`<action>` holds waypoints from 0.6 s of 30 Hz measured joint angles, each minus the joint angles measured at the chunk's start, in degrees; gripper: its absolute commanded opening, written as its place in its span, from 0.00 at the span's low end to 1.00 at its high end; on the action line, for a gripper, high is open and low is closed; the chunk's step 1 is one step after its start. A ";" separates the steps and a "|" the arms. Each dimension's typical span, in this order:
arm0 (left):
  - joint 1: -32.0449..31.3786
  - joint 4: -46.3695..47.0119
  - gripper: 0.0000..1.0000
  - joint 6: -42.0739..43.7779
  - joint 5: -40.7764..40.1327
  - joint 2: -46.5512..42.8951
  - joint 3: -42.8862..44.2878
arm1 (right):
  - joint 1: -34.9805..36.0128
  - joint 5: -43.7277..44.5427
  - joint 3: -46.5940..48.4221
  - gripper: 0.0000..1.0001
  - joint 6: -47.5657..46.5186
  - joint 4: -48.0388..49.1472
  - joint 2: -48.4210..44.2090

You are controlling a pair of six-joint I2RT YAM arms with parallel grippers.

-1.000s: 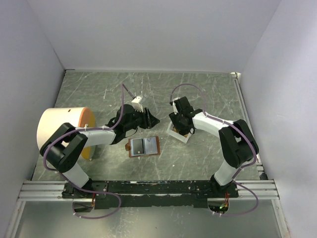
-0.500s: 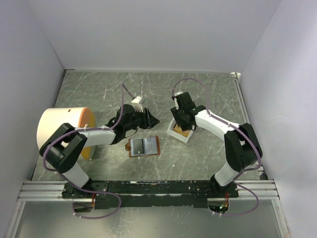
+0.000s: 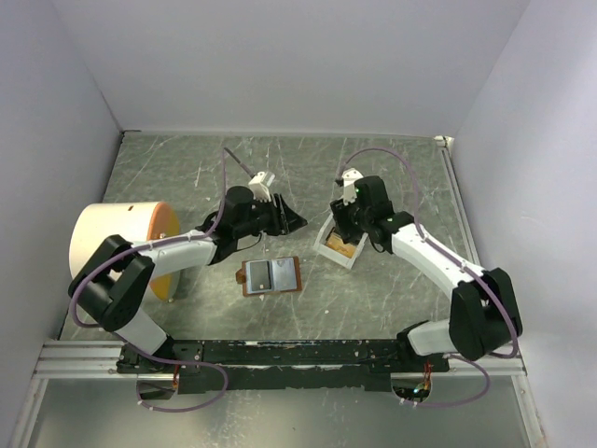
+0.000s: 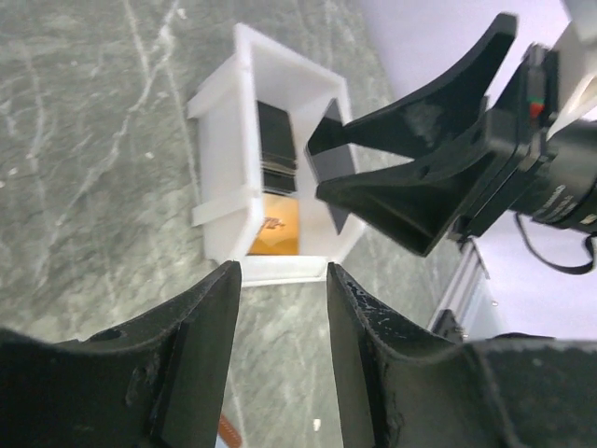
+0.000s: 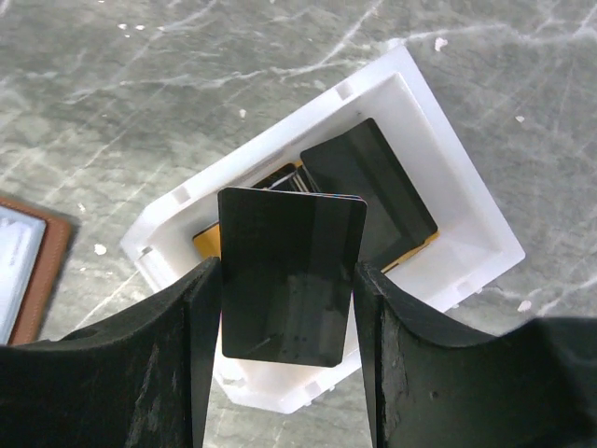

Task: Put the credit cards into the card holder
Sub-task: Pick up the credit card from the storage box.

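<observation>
My right gripper (image 5: 287, 273) is shut on a dark credit card (image 5: 291, 299), gripped by its two long edges and held above the white tray (image 5: 448, 159). In the tray lie another dark card (image 5: 373, 187) and an orange one (image 5: 207, 241). The card holder (image 3: 270, 275), a brown wallet with pale blue lining, lies open on the table to the front left of the tray (image 3: 328, 252). My left gripper (image 4: 282, 271) hovers open and empty just left of the tray (image 4: 229, 140), facing it and the right gripper (image 4: 373, 163).
A large cream cylinder with an orange end (image 3: 117, 243) stands at the left, beside the left arm. White walls close in the grey marbled table on three sides. A metal rail (image 3: 280, 353) runs along the front edge.
The right gripper has risen with the dark card in its grip. The left gripper has shifted slightly back and to the right.
</observation>
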 measured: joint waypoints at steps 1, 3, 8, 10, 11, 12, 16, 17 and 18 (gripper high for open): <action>0.00 -0.20 0.54 -0.61 0.52 0.00 0.63 | -0.15 -1.27 -0.48 0.38 -0.22 0.37 -0.79; 0.09 -0.17 0.55 -2.01 1.92 0.00 1.66 | -0.31 -3.32 -1.55 0.38 -0.96 1.25 -2.54; 1.11 1.53 0.59 -5.88 7.10 0.37 3.72 | -0.35 -7.52 -4.26 0.38 -4.33 2.97 -7.32; 1.40 2.45 0.60 -7.34 8.72 0.72 4.09 | -0.35 -8.74 -5.07 0.38 -5.64 3.48 -8.87; 1.53 2.93 0.61 -7.98 9.51 0.98 4.35 | -0.37 -9.70 -5.57 0.38 -6.29 4.04 -9.75; 1.55 3.28 0.61 -8.41 10.14 1.33 4.59 | -0.39 -10.78 -6.23 0.38 -6.95 4.74 -10.67; 1.64 4.13 0.62 -9.81 12.61 3.58 6.14 | -0.39 -14.73 -8.50 0.38 -8.68 7.17 -14.12; 1.66 4.42 0.62 -10.19 13.35 4.33 6.58 | -0.39 -15.45 -8.74 0.38 -9.01 7.63 -14.64; 1.66 4.92 0.62 -10.58 13.92 5.03 6.82 | -0.39 -16.15 -8.87 0.38 -9.27 8.07 -14.97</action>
